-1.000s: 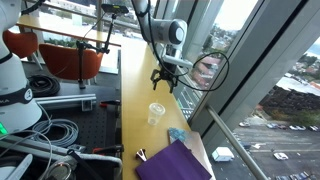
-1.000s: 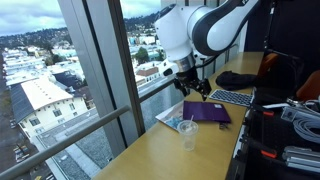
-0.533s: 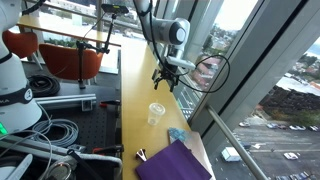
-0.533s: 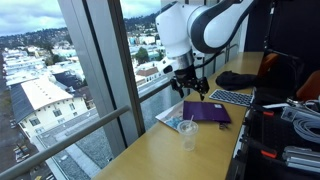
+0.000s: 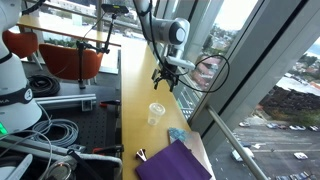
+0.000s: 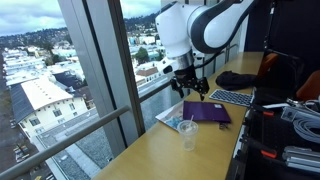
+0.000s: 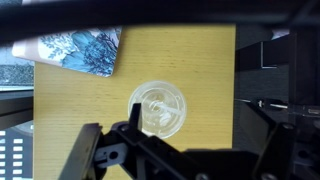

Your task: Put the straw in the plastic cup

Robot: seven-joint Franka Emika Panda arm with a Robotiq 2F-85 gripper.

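A clear plastic cup (image 5: 156, 113) stands upright on the wooden counter in both exterior views (image 6: 188, 133). In the wrist view the cup (image 7: 158, 108) is seen from straight above, and a pale straw (image 7: 160, 103) sticks up out of the middle of its lid. My gripper (image 5: 166, 80) hangs well above the counter, up and beyond the cup, also seen in an exterior view (image 6: 190, 82). In the wrist view its fingers (image 7: 190, 145) are spread wide with nothing between them.
A blue-patterned card (image 7: 80, 50) lies beside the cup, next to a purple folder (image 6: 207, 112). A keyboard (image 6: 232, 97) and a black cloth (image 6: 238, 79) lie further along. The window glass (image 6: 90, 90) runs along the counter edge. Cables (image 5: 50, 135) lie on the inner side.
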